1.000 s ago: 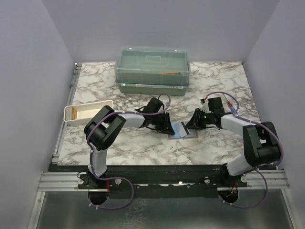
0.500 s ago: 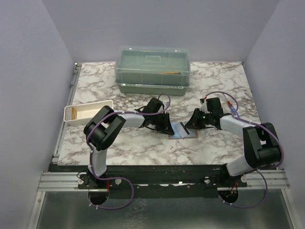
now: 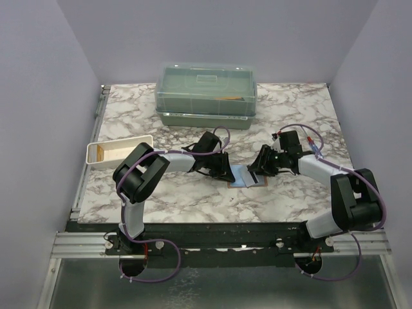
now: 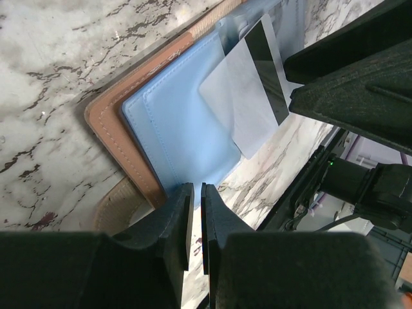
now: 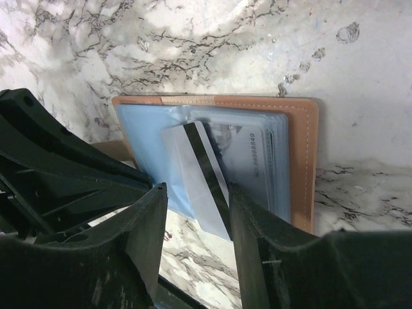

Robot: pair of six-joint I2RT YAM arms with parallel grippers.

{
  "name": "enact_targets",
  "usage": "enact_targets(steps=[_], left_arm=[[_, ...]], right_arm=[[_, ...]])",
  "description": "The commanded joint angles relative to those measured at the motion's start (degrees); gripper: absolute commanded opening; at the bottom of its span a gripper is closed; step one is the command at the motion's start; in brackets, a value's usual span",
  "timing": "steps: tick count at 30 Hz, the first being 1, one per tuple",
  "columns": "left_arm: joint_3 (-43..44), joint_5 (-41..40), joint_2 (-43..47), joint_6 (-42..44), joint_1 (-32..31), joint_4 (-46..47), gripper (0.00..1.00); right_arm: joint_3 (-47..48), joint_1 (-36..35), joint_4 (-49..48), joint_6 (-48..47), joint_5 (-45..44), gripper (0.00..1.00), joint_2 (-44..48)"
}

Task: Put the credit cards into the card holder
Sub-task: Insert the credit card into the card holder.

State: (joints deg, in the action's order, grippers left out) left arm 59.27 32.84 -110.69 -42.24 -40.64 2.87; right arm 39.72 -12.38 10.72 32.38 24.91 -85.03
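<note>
Brown card holder (image 4: pixel 106 122) in clenched left pincer (image 4: pixel 196 193), credit card (image 5: pixel 206 174) inside released right pincer (image 5: pixel 196 196), green box (image 3: pixel 206 90) beyond

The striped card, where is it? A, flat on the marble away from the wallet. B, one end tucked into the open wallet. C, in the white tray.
B: the striped card pokes out of the open card holder's clear pocket, between the fingers of the right gripper.

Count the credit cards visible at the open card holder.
2. One striped card sticks out of the card holder pocket, tilted; one numbered card sits inside the clear sleeve. Others may be hidden.
</note>
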Motion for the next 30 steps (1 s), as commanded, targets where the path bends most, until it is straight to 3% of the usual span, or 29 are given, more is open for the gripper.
enact_targets(steps=[1,9,15,19,23,30], left_arm=[[-1.26,-2.95,-0.16,2.33,-0.23,-4.74,0.18],[-0.89,-2.26,-0.05,2.25,-0.2,-4.74,0.19],[0.88,1.21,2.9,2.12,-0.27,-4.78,0.33],[2.85,3.04,5.63,1.97,-0.6,-4.7,0.34],[5.31,4.94,4.26,0.51,-2.08,-4.01,0.18],[7.73,5.67,-2.94,-1.48,-3.39,-0.14,0.07]], right_arm=[[-1.81,0.25,8.9,0.01,-5.85,0.48,-0.29],[-2.44,0.25,9.32,0.05,-2.0,0.49,0.19],[-3.1,0.25,8.08,1.63,-2.65,0.49,1.5],[-3.05,0.25,8.42,1.65,-4.43,0.49,1.75],[-3.31,0.3,8.27,1.84,-4.65,0.49,2.11],[-4.24,0.26,7.44,2.2,-4.23,0.48,2.85]])
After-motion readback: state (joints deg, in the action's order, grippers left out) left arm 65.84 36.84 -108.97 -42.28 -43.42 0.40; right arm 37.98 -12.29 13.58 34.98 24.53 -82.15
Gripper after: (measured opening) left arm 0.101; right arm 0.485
